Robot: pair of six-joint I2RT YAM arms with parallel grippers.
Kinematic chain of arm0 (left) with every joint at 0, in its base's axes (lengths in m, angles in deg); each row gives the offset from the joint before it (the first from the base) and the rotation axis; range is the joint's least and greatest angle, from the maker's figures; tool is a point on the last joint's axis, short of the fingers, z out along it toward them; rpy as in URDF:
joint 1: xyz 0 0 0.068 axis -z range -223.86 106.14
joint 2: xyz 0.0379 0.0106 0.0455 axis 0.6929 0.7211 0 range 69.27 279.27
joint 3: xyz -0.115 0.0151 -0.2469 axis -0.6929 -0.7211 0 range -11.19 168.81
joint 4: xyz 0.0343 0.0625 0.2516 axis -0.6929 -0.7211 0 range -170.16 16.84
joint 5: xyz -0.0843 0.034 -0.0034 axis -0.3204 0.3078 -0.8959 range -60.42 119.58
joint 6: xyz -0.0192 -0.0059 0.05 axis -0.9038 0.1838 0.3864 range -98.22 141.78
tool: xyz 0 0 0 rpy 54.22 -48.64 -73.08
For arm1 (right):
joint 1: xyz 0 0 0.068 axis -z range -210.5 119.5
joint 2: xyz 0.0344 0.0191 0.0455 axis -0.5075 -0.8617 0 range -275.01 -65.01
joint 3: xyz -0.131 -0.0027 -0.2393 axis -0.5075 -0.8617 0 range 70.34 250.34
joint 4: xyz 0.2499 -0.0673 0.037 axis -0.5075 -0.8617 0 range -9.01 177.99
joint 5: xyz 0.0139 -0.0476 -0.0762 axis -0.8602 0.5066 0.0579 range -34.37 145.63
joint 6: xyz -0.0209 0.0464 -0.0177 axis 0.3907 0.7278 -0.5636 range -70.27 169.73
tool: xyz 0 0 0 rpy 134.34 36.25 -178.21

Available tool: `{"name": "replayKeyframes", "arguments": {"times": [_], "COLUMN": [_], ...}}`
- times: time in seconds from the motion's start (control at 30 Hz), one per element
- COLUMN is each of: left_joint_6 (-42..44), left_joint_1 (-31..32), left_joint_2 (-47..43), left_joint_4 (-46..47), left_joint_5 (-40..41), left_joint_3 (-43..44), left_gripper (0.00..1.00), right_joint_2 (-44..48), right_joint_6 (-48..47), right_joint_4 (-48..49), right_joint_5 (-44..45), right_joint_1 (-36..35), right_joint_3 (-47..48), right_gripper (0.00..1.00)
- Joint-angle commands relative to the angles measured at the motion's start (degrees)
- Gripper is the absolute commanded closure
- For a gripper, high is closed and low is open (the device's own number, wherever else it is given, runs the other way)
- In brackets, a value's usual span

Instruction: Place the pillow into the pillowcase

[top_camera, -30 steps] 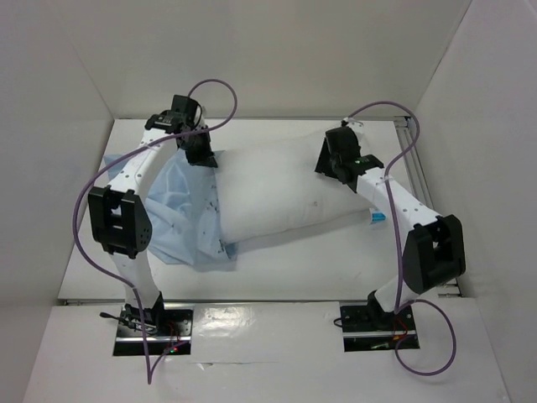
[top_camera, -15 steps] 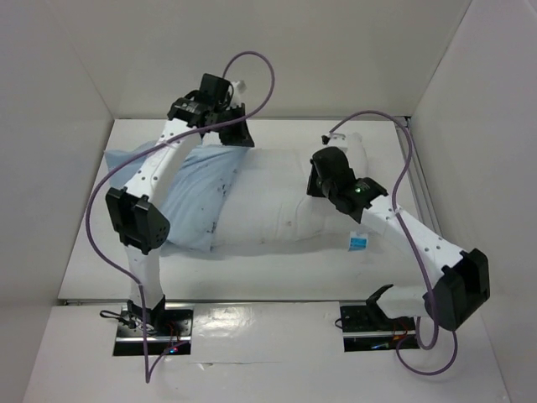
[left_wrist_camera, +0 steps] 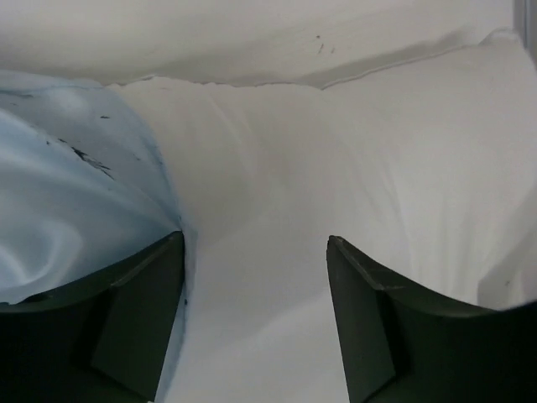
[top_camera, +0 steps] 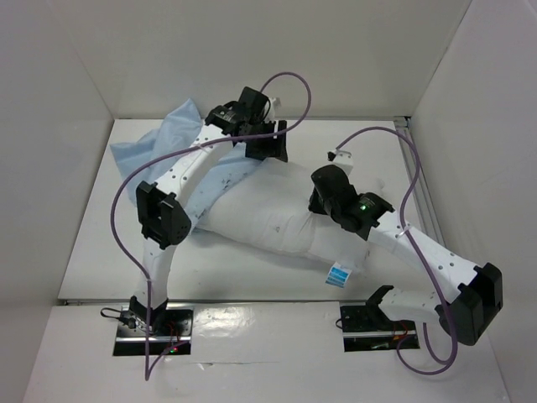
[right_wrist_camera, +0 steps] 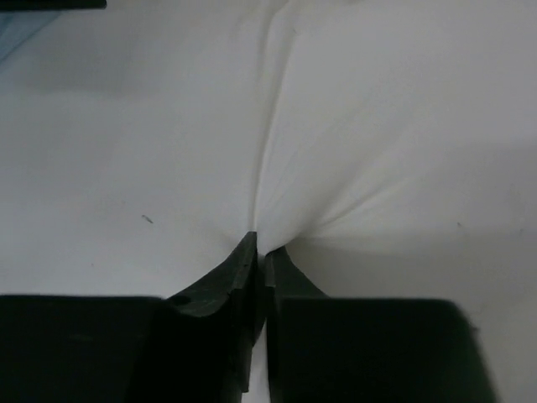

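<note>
Right gripper (right_wrist_camera: 258,243) first, and that one was clenched hard: its two fingertips met on a pinch of the pillow (right_wrist_camera: 377,126), with creases fanning out from the bite. Hardly a gap between the jaws at all. The white cushion filled everything ahead of and to both sides of those tips. From above, the right gripper (top_camera: 321,200) sat on the pillow (top_camera: 268,222) near its right end, and the bulk of the cushion stretched away to that gripper's left across the table (top_camera: 252,273). A small blue-and-white label (top_camera: 338,275) poked out at the pillow's near edge, on the base side of that gripper.

Over to the left gripper (left_wrist_camera: 252,252), which was released, jaws standing well apart with nothing clamped between them. One finger (left_wrist_camera: 134,319) had the edge of the pillowcase (left_wrist_camera: 59,193) lying right against it, the blue cloth bunched on that outer side. The other finger (left_wrist_camera: 369,336) stood over bare white cushion. Between the jaws and ahead of them was the pillow (left_wrist_camera: 377,151), plump and uncovered.

In the overhead view the left gripper (top_camera: 267,147) hung at the pillow's far edge. The pillowcase (top_camera: 172,134) trailed behind it under the left arm, out toward the far-left corner, wrapping only the pillow's left end. The rest of the pillow lay between the two grippers, outside the case.
</note>
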Motion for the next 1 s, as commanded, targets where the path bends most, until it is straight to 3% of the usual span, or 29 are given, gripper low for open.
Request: {"name": "replayKeyframes", "arguments": {"times": [0.0, 0.03, 0.07, 0.17, 0.23, 0.37, 0.53, 0.57, 0.67, 0.77, 0.97], "left_joint_6": [2.7, 2.7, 3.4, 5.3, 5.3, 2.1, -10.3, -13.7, -20.3, -25.9, -32.7], "left_joint_1": [-0.2, -0.8, -1.3, -1.8, -2.5, -3.7, -3.0, -2.5, -0.1, 2.0, 3.8], "left_joint_2": [-8.5, -12.0, -13.9, -21.4, -25.1, -35.3, -54.6, -57.4, -67.0, -74.2, -73.0], "left_joint_4": [-1.6, -1.6, -1.6, -2.1, -2.1, -1.6, 0.7, 3.8, 7.5, 9.7, 12.0], "left_joint_5": [6.6, 8.4, 12.3, 20.4, 25.3, 36.2, 34.9, 32.4, 30.9, 32.7, 41.6], "left_joint_3": [3.4, 3.4, 2.1, -1.3, -4.3, -17.4, -47.7, -56.7, -70.4, -81.9, -88.6], "left_gripper": [0.18, 0.13, 0.10, 0.06, 0.06, 0.21, 0.28, 0.28, 0.26, 0.17, 0.10], "right_joint_2": [0.5, -0.2, -0.7, -1.4, -2.2, -5.4, -11.1, -12.6, -15.6, -18.1, -18.8], "right_joint_6": [-1.9, -3.0, -4.7, -8.7, -10.7, -16.4, -19.2, -20.0, -22.8, -24.0, -24.5], "right_joint_4": [4.0, 4.0, 4.0, 3.4, 2.7, 1.2, 0.1, 0.7, 0.7, -1.1, -1.9], "right_joint_5": [0.3, -0.3, -0.3, -0.3, 0.2, -3.0, -7.9, -9.2, -11.4, -11.4, -14.4], "right_joint_1": [0.0, 0.0, 0.0, 0.0, 0.0, 0.0, -3.3, -4.4, -7.3, -9.8, -10.5], "right_joint_3": [2.2, 3.0, 3.9, 8.2, 12.5, 19.1, 23.0, 23.0, 24.2, 25.6, 25.7], "right_gripper": [0.84, 0.66, 0.33, 0.13, 0.09, 0.05, 0.01, 0.01, 0.01, 0.01, 0.01]}}
